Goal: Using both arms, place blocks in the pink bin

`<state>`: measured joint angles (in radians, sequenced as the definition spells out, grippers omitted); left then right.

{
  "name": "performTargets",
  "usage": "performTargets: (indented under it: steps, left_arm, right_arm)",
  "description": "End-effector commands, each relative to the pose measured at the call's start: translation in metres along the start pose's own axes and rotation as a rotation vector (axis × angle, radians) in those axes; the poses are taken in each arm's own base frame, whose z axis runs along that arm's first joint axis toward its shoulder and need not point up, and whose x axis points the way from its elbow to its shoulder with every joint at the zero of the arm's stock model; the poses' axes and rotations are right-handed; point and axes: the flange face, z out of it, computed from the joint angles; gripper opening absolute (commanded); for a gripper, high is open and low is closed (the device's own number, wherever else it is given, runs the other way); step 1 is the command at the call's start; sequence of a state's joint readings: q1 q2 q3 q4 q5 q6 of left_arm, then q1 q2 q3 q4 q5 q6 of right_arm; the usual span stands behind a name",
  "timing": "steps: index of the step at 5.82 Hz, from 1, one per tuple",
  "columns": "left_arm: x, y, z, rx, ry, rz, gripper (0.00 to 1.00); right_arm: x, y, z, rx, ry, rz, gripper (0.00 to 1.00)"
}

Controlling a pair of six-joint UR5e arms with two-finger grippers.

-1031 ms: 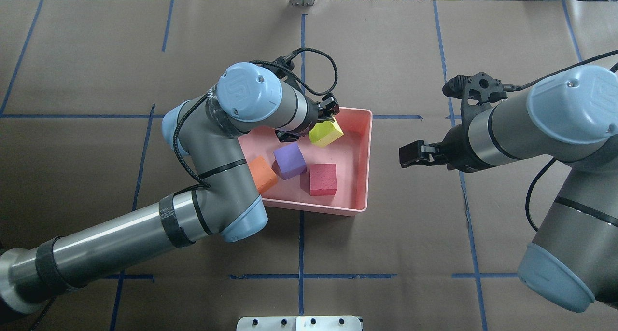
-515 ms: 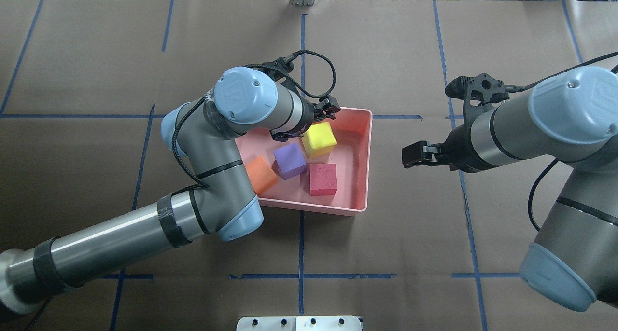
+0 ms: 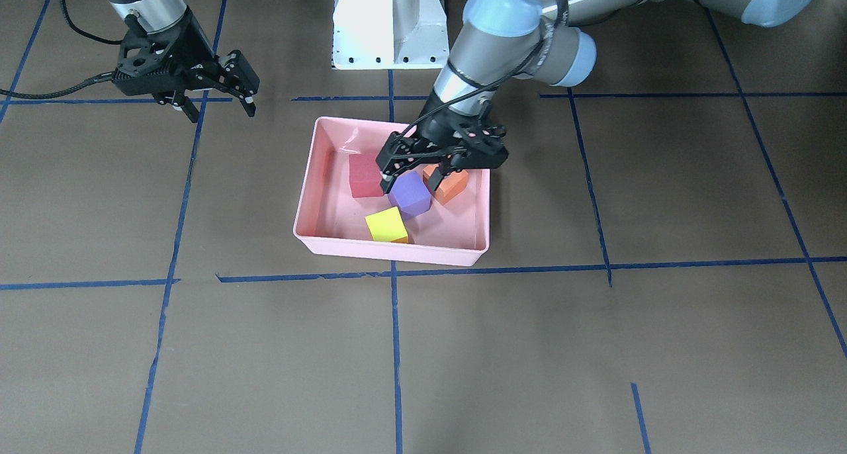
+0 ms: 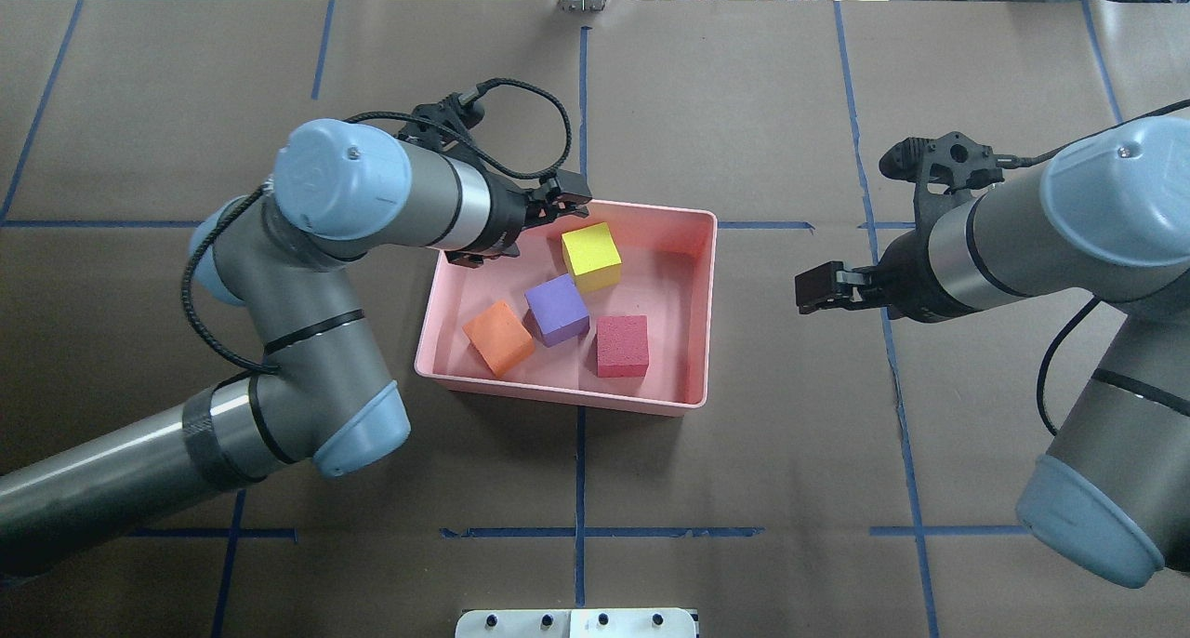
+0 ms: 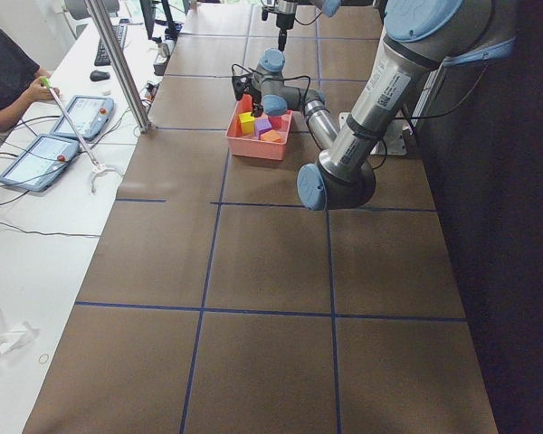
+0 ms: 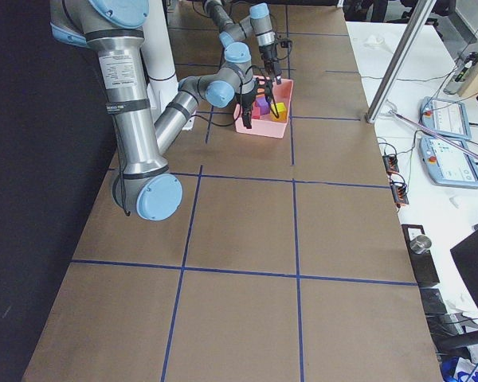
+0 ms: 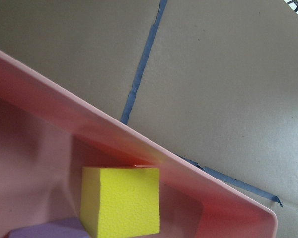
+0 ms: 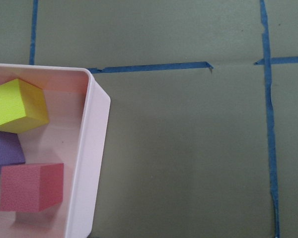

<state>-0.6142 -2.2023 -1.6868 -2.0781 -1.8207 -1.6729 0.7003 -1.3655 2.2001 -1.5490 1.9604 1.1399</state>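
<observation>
The pink bin [image 4: 711,312] sits mid-table and holds all the blocks: yellow-green [image 4: 591,255], purple [image 4: 556,309], orange [image 4: 498,338] and red [image 4: 621,345]. My left gripper [image 4: 535,227] hovers over the bin, open and empty. In the front view it [image 3: 411,176] hangs above the purple block [image 3: 410,194]. My right gripper [image 4: 816,289] is open and empty over bare table, right of the bin. The left wrist view shows the yellow-green block [image 7: 120,201] against the bin wall [image 7: 139,144]. The right wrist view shows the bin's corner [image 8: 97,148].
The brown table is marked by blue tape lines [image 4: 581,471]. A white pedestal [image 3: 390,24] stands at the robot's side of the table. A metal post [image 5: 118,63] and a side desk with tablets [image 5: 50,149] lie beyond the far edge.
The yellow-green block went from tilted at my left gripper's fingers to lying flat in the bin. My left gripper pulled back to the left. My right gripper drifted slightly right.
</observation>
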Motion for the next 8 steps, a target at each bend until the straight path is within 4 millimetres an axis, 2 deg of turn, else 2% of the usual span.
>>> performTargets:
  steps: [1, 2, 3, 4, 5, 6, 7, 8]
  left_arm:
    - [-0.051, -0.036, -0.066, -0.076, -0.004, 0.064, 1.00]
    - [-0.102, -0.057, -0.102, -0.094, -0.037, 0.095, 1.00]
    - [-0.165, -0.087, -0.144, -0.130, -0.083, 0.140, 1.00]
    - [-0.231, -0.125, -0.191, -0.139, -0.124, 0.197, 1.00]
    - [-0.290, -0.149, -0.232, -0.133, -0.155, 0.288, 1.00]
    - [-0.344, -0.166, -0.264, -0.125, -0.187, 0.392, 1.00]
    - [-0.386, -0.176, -0.287, -0.115, -0.226, 0.504, 1.00]
    - [-0.439, -0.191, -0.311, -0.110, -0.273, 0.607, 1.00]
  right_arm:
    - [0.057, -0.024, -0.018, -0.015, 0.026, -0.062, 1.00]
    - [0.097, -0.037, -0.030, -0.022, 0.044, -0.107, 1.00]
    - [0.142, -0.047, -0.043, -0.026, 0.068, -0.138, 1.00]
    - [0.195, -0.057, -0.059, -0.029, 0.086, -0.165, 1.00]
    - [0.248, -0.066, -0.063, -0.048, 0.106, -0.183, 1.00]
    - [0.298, -0.070, -0.070, -0.061, 0.112, -0.223, 1.00]
    - [0.336, -0.068, -0.069, -0.077, 0.133, -0.229, 1.00]
    - [0.371, -0.057, -0.076, -0.094, 0.152, -0.243, 1.00]
